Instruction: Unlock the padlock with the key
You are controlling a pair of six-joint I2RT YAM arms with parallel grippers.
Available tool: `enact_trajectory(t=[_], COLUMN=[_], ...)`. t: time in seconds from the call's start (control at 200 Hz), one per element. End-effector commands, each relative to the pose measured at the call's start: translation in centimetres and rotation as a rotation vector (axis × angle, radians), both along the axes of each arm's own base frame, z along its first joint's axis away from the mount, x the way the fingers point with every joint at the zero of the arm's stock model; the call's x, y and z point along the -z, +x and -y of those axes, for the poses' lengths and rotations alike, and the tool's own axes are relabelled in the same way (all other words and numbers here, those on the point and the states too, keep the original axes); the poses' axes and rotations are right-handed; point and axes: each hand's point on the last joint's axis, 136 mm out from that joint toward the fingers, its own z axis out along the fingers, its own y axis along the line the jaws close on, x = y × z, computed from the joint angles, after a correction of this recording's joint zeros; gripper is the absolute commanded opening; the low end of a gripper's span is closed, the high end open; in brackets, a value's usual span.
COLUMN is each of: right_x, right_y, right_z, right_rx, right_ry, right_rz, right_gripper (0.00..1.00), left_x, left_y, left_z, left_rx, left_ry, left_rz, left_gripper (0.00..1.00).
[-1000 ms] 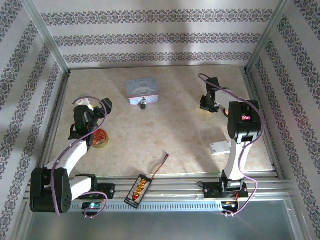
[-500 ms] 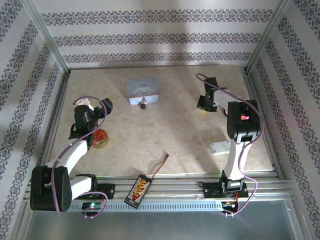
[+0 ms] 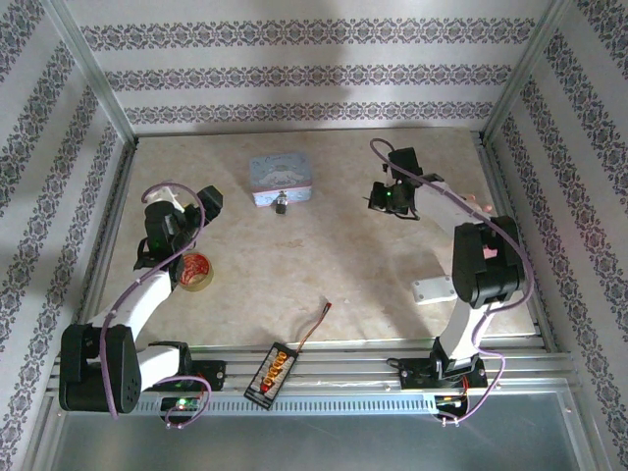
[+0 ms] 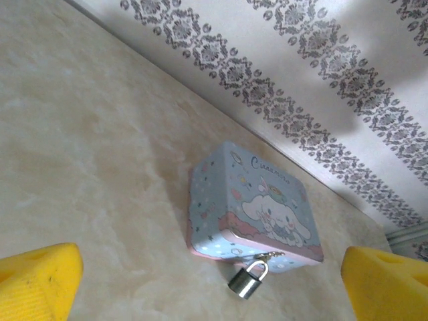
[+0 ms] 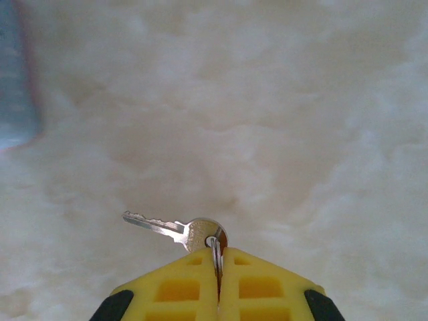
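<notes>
The padlock (image 4: 247, 279) is a tiny dark grey lock with a thin shackle. It hangs from the front clasp of the pale-blue cartoon tin (image 4: 254, 200) and rests on the table. In the top view the padlock (image 3: 281, 205) lies just in front of the tin (image 3: 281, 180). My right gripper (image 5: 218, 257) is shut on the ring of a silver key (image 5: 170, 229), whose blade points left above the table. In the top view the right gripper (image 3: 378, 199) hovers to the right of the tin. My left gripper (image 3: 206, 201) is open, its yellow fingers (image 4: 37, 281) spread wide and facing the tin.
A roll with a red-orange core (image 3: 196, 272) lies under the left arm. A small white block (image 3: 432, 290) sits by the right arm. A black board with a cable (image 3: 272, 371) rests on the front rail. Metal frame rails border the table.
The right gripper, with the key in it, has moved left across the table toward the tin. The left gripper has shifted only slightly.
</notes>
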Motion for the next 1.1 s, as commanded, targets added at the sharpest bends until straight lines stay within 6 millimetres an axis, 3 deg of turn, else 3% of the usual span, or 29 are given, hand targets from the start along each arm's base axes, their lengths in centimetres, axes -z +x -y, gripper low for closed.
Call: enact_trajectory(t=[0.0, 0.285, 0.45, 0.535, 0.785, 1.094], right_x=[-2.4, -7.8, -10.0, -11.0, -12.7, -13.1], right_y=[-0.6, -2.9, -4.0, -4.4, -5.0, -5.6], right_z=[-3.9, -12.2, -15.1, -16.0, -17.1, -17.7], right_rx=[-0.061, -0.262, -0.329, -0.344, -0.359, -0.377], right_ry=[0.174, 0.316, 0.322, 0.350, 0.396, 0.408], right_rz=[0.076, 0.320, 0.419, 0.459, 0.508, 0.514], right_gripper=[0.00, 0.00, 0.00, 0.00, 0.00, 0.00], left_x=[-1.3, -2.7, -4.2, -4.8, -6.6, -6.5], left_y=[0.4, 0.4, 0.0, -0.2, -0.8, -0.5], left_z=[2.6, 11.2, 15.7, 17.1, 20.0, 22.2], left_rx=[0.094, 0.360, 0.500, 0.541, 0.663, 0.721], left_ry=[-0.059, -0.054, -0.063, -0.066, -0.086, -0.066], left_rz=[0.009, 0.032, 0.087, 0.120, 0.196, 0.187], left_gripper=[0.99, 0.99, 0.99, 0.99, 0.80, 0.58])
